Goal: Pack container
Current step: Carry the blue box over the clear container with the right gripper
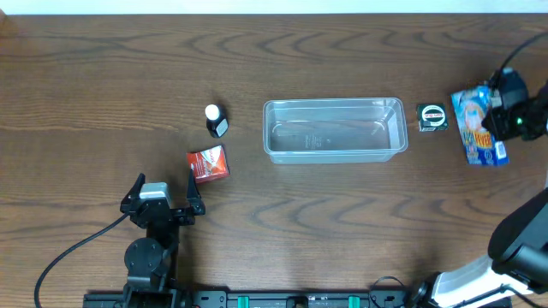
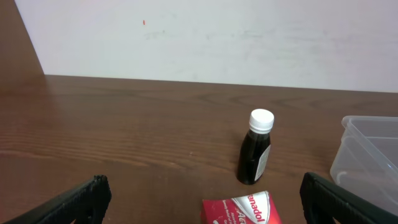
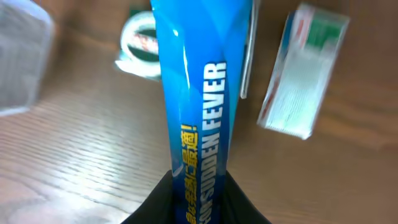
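The clear plastic container [image 1: 334, 151] stands empty at the table's middle; its corner shows in the left wrist view [image 2: 372, 155] and, blurred, in the right wrist view [image 3: 18, 62]. My right gripper [image 1: 499, 115] [image 3: 198, 194] is shut on a blue box [image 1: 476, 127] [image 3: 196, 93] printed "SUDDEN FEVER", held right of the container. My left gripper [image 1: 167, 185] [image 2: 208, 204] is open and empty, just in front of a red box [image 1: 208, 163] [image 2: 242, 211]. A dark bottle with a white cap [image 1: 215, 121] [image 2: 255, 149] stands behind the red box.
A small dark box with a round label [image 1: 431, 117] [image 3: 140, 43] lies between the container and the blue box. A white and green box [image 3: 303, 74] lies on the table beside the blue box. A wall runs behind the table's far edge [image 2: 199, 37].
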